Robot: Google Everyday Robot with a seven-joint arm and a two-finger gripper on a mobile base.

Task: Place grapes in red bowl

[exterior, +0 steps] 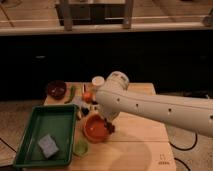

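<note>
The gripper (107, 123) sits low under the white arm (150, 107), at the right edge of the bowl (85, 129). Its 2 fingers look closed on the grapes (109, 128), a dark lump right at the tip, though the arm hides most of the grip from here. The bunch is over the bowl's right rim rather than its middle, and I cannot tell whether it hangs just above the rim or touches it.

That is the worry. If the fingers let go here, the grapes could land on the rim and roll out to the right onto the table (142, 147), since the rim is wide and glossy. A bit more travel to the left would put them over the hollow.

Going lower has its own risk: the gripper could press on the rim and tip or shove the bowl. The cup (80, 147) stands just beside the bowl's lower left, with the tray (55, 125) beyond it, so a pushed bowl would likely knock into 1 or both.

A lumpy bunch can also snag on a finger and lift back out.
</note>
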